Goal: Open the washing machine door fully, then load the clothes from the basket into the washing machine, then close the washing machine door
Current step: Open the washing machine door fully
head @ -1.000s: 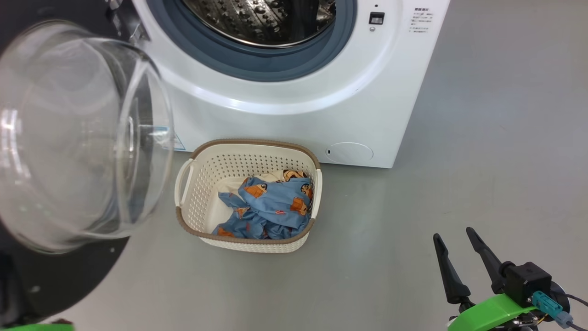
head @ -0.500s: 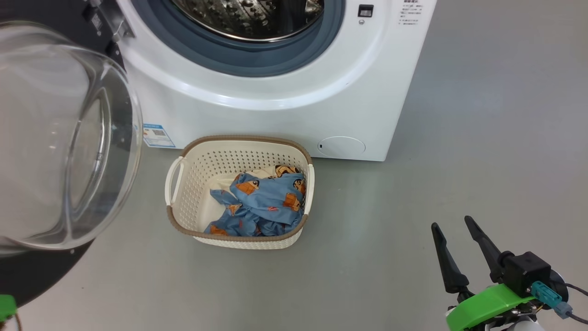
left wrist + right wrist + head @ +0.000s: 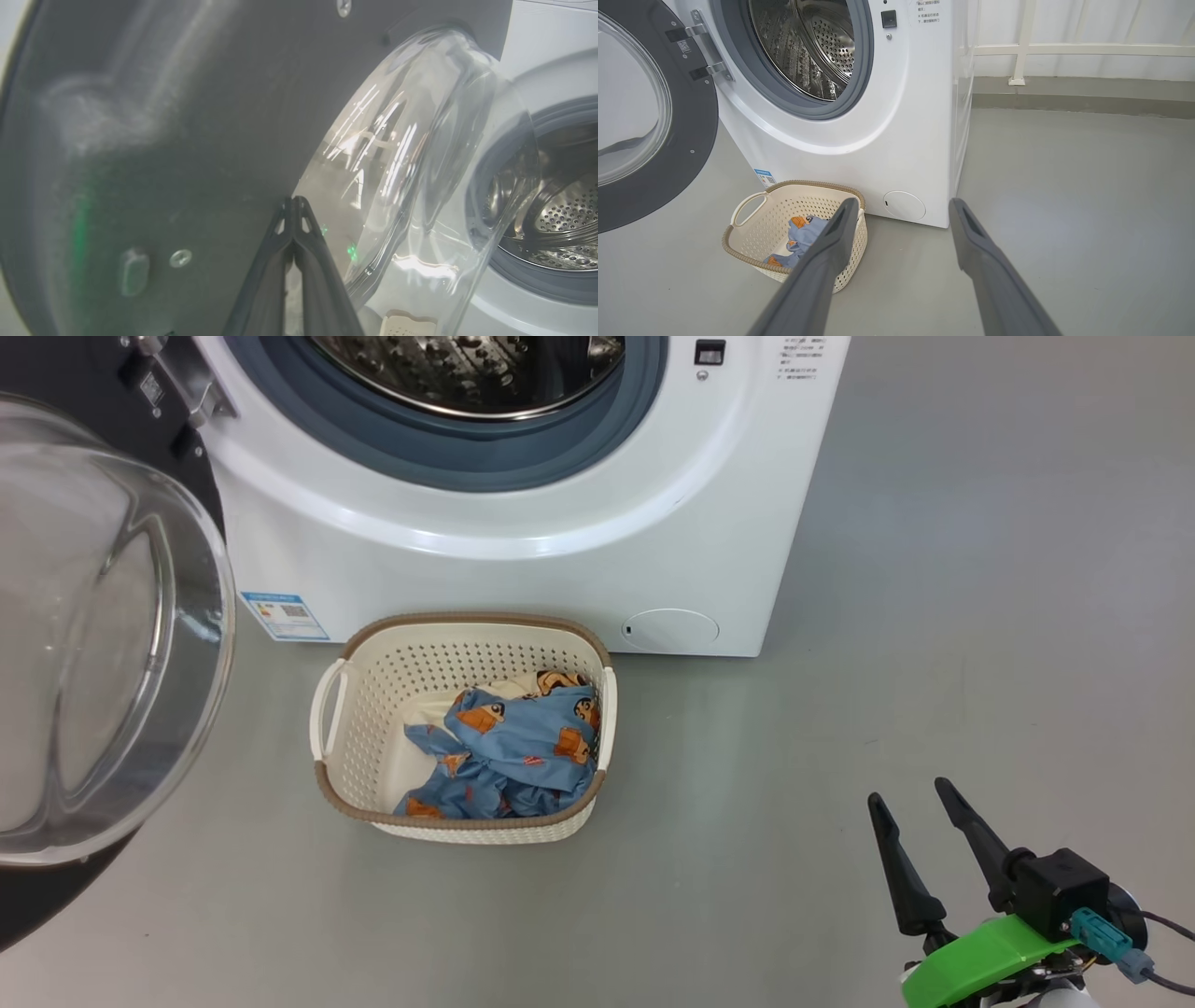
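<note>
The white washing machine (image 3: 523,551) stands with its steel drum exposed. Its door (image 3: 93,644) hangs open to the left, with the glass bowl facing me and a black rim around it. My left gripper (image 3: 294,199) is shut, its tip against the door's (image 3: 163,140) dark inner face beside the glass bowl. The basket (image 3: 485,826) sits on the floor before the machine and holds the blue bear-print clothes (image 3: 513,747) over a cream piece. My right gripper (image 3: 907,791) hovers open and empty at the lower right, well clear of the basket (image 3: 747,238) and the clothes (image 3: 803,228).
A round filter cap (image 3: 670,629) and a blue label sticker (image 3: 285,616) mark the machine's lower front. Grey floor (image 3: 934,616) stretches to the right of the machine. A white railing (image 3: 1064,49) and a low kerb run along the far wall.
The door has swung further open to the left, uncovering the label sticker. The head view has also shifted, sliding machine and basket leftward. The right gripper has stayed open and hardly moved.
</note>
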You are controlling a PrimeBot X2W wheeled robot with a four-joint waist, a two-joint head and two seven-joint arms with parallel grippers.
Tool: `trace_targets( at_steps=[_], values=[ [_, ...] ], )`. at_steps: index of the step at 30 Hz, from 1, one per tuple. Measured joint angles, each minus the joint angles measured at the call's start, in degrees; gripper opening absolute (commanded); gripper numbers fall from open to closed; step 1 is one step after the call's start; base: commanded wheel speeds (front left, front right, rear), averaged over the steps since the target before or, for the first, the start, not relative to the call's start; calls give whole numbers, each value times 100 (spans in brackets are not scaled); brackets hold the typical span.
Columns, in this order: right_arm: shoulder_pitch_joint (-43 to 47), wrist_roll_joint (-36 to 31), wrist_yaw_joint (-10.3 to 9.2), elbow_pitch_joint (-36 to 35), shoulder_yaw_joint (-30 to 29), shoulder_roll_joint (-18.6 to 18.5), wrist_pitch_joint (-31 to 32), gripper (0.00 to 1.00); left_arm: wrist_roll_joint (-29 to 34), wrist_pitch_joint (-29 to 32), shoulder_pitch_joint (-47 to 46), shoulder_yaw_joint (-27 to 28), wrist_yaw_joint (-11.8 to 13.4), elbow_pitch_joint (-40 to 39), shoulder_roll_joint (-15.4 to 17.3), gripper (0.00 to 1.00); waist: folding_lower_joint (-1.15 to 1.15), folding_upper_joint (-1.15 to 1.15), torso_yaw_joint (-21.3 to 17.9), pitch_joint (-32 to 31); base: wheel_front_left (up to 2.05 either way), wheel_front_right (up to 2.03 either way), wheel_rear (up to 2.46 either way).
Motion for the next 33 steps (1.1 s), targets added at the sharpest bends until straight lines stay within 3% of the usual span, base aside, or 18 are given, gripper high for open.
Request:
trace_targets(
  at_steps=[12, 19, 24, 33],
  values=[
    [0, 0, 0, 35, 15, 5, 0, 100, 237, 1, -75, 370, -274, 11, 101, 0, 0, 0, -72, -75, 0, 0, 0],
    [0, 0, 0, 33, 9, 23, 0, 100, 301, 0, -15, 326, -375, -638, -246, 0, 0, 0, -41, -109, 0, 0, 0],
    [1, 0, 0, 33, 5, 36, 0, 100, 352, 0, 256, -59, -417, -1165, -637, 0, 0, 0, -7, -171, 0, 0, 0],
    [1, 11, 0, 40, 14, 59, 0, 100, -129, 0, 754, -920, -394, -1902, -735, 0, 0, 0, -28, -214, 0, 0, 0]
  ],
)
